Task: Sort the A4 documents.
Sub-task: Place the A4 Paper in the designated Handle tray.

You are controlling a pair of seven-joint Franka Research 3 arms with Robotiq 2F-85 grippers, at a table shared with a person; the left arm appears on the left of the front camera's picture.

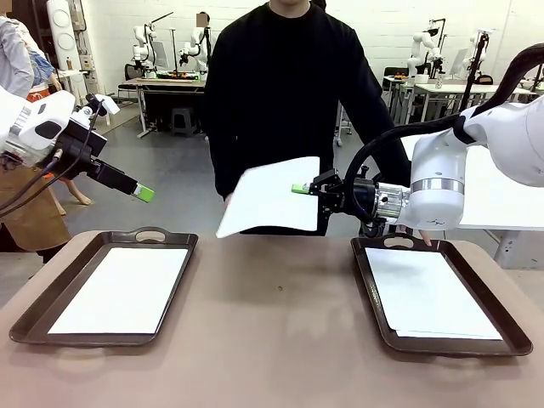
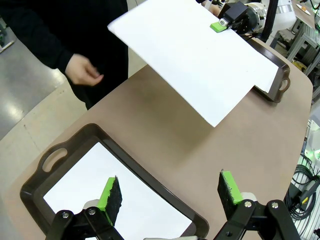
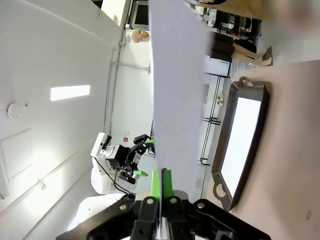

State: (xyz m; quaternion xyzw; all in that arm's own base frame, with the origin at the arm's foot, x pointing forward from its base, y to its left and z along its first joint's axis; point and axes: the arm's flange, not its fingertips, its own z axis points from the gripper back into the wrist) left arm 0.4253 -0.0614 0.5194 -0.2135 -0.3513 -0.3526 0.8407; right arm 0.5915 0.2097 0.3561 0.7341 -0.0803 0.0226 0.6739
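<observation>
Front view: the right gripper [image 1: 299, 189] reaches across toward the middle of the table, jaws pinched tight on the right edge of a white A4 sheet [image 1: 268, 195], which hangs in the air — tilted, its left corner drooping — in front of the person's black sweater [image 1: 285, 76]. Below, two dark trays rest on the brown table [image 1: 272, 340]: the left tray [image 1: 30, 319] holds a sheet [image 1: 123, 289], and the right tray [image 1: 374, 297] holds white paper [image 1: 425, 293] too, with a second edge showing at its near end. The left gripper [image 1: 143, 193] hovers above the left tray's far side, holding nothing. In the left wrist view its fingers [image 2: 111, 197] stand wide apart over that tray, and the person's hand [image 2: 82, 72] sits near the lifted sheet's far corner — not touching it.
</observation>
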